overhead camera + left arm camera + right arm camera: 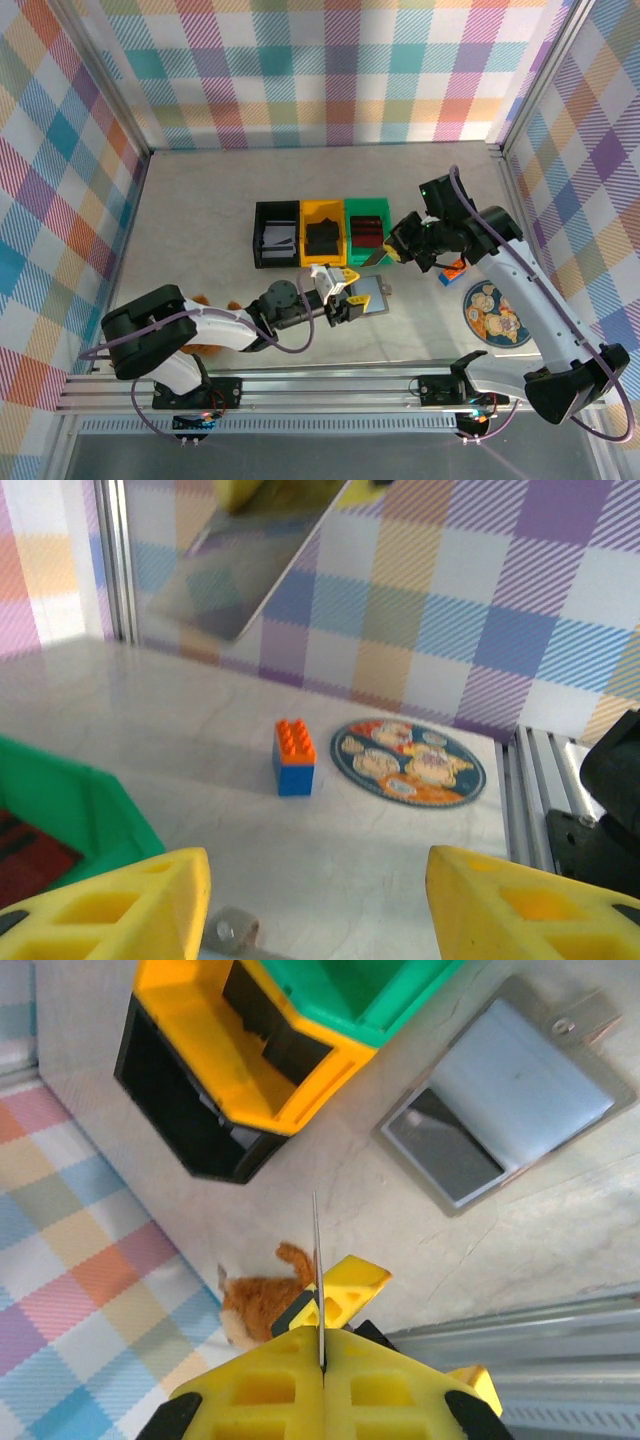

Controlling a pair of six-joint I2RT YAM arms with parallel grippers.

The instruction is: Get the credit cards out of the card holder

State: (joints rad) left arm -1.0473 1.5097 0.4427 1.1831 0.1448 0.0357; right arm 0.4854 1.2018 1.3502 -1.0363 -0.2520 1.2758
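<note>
Pale surface [200, 220], near side: left pincer [318, 900] spread wide, empty, raised level towards card in right pincer; move to that card and close on it. Farther on, right pincer [322, 1345] clenched on thin credit card [316, 1260]; bring it to left pincer and let that close on it before releasing.

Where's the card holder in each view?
Top external: card holder lies open at centre, on the near side of the green bin.
Left wrist: what looks like its snap tab, at the bottom edge, left of centre.
Right wrist: upper right, lying open.
Shared landmark: the green bin.
</note>
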